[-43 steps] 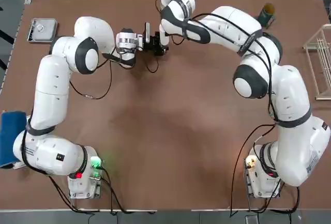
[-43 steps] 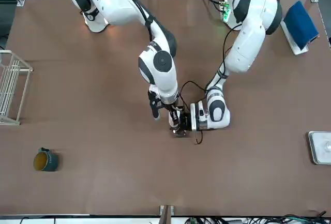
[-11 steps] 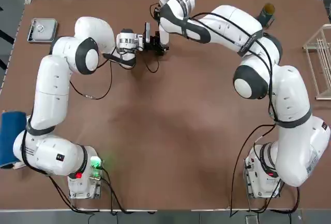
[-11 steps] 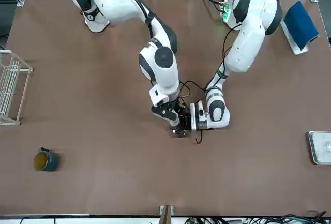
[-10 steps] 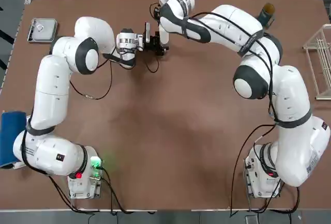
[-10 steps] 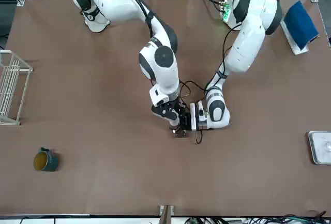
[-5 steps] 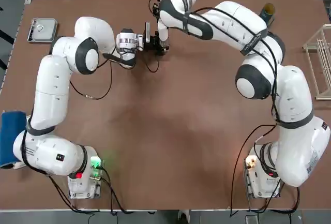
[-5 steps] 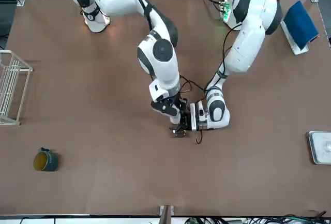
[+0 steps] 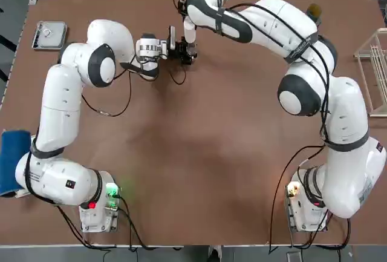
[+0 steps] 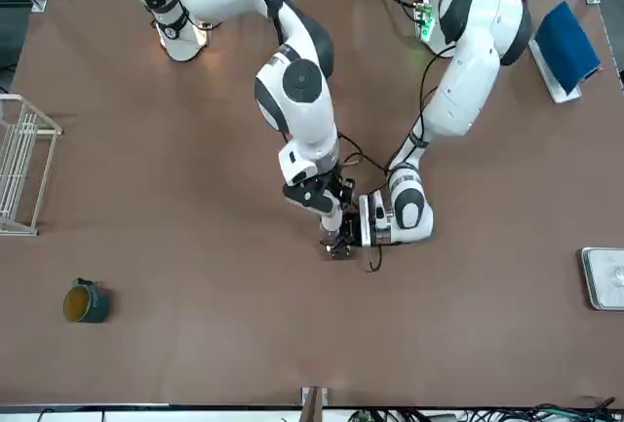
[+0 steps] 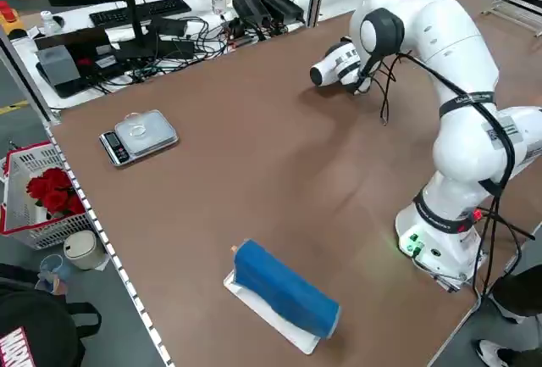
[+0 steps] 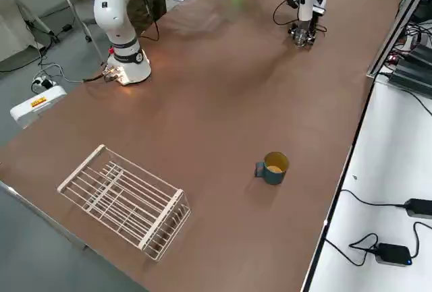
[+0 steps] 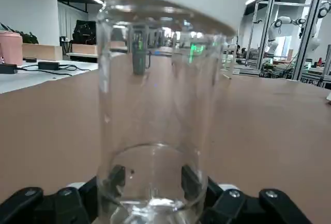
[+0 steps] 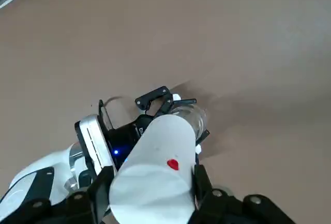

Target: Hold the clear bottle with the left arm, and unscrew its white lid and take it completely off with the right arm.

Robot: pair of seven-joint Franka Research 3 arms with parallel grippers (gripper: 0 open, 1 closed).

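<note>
Clear bottle (image 13: 155,100), centre of left wrist view.
Your left gripper (image 13: 152,185), lower centre, pinches its base, likely as anchor; your right gripper (image 14: 151,175), bottom of right wrist view, grips the white lid (image 14: 152,193) for twisting.

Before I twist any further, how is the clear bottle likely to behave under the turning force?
The clear bottle looks glassy and smooth, so it may slip round in the left gripper. Its thin-looking walls suggest it could crack if squeezed harder.
</note>
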